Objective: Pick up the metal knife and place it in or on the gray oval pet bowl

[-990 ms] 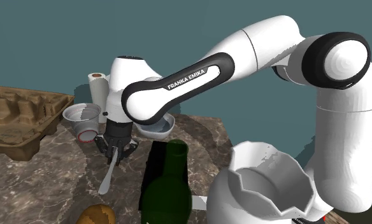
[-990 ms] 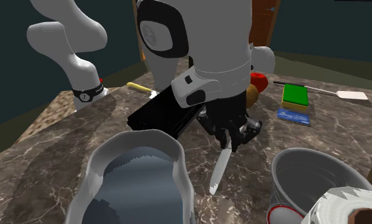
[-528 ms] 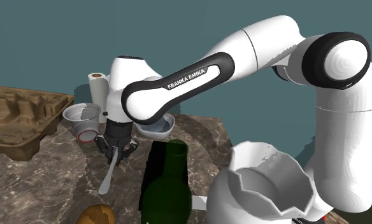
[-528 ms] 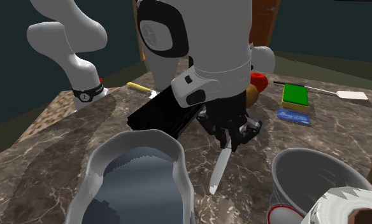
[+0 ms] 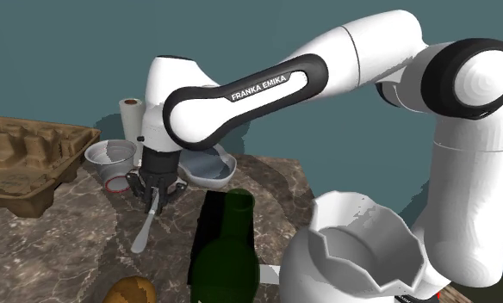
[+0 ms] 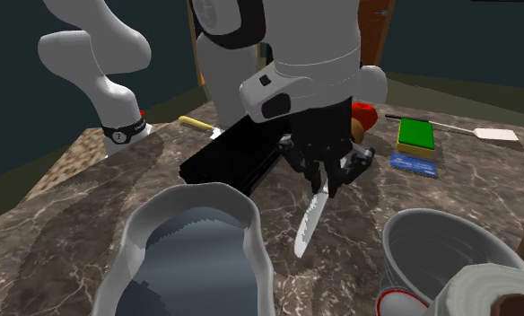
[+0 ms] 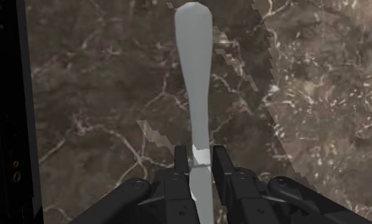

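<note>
A plain grey knife hangs handle-down, a little tilted, just above the dark marble tabletop. My gripper is shut near its middle. In the second exterior view the gripper clasps the knife, whose smooth handle slants down towards the table. The wrist view has both fingers pressed on the knife, with marble beyond it. The grey oval bowl stands just behind the gripper, partly hidden by the arm. The same bowl is large and close at the second exterior view's lower left.
A round grey bowl with a red base ring and a paper roll stand behind the gripper. A cardboard tray lies at the shoulder view's left. A green bottle and a black box stand close by. A green sponge lies farther off.
The gripper has risen a little with the knife shut in it, and the knife's handle hangs higher over the marble. The arm's forearm has lifted too.
</note>
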Robot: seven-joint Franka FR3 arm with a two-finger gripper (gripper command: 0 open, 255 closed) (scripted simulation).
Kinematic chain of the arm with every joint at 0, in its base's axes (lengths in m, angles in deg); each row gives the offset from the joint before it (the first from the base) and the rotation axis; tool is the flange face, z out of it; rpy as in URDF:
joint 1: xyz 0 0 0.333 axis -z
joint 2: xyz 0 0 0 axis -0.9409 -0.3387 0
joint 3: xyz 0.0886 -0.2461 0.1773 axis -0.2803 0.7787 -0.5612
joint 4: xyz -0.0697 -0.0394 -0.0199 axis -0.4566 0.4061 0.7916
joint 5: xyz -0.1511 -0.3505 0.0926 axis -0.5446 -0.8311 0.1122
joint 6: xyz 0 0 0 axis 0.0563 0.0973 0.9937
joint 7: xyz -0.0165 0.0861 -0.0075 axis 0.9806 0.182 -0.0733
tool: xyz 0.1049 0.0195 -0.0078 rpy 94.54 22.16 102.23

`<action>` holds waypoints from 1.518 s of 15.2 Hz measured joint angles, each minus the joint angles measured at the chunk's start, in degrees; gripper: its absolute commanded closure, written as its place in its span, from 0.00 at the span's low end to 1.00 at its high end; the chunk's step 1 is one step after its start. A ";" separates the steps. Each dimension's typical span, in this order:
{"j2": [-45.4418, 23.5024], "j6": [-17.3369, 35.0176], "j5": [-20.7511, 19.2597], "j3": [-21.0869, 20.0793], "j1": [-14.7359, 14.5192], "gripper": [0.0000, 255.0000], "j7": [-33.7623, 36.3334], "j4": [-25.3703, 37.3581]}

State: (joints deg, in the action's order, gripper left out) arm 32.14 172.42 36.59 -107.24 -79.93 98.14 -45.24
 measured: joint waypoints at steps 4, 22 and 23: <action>1.19 -2.62 0.56 -0.40 0.17 1.00 0.15 1.60; 4.94 -15.17 2.28 -1.48 0.74 1.00 0.87 10.99; 5.01 -15.89 2.30 -1.51 0.72 1.00 0.92 11.66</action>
State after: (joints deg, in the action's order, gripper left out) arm 37.15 156.53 38.89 -108.75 -79.21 99.07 -33.59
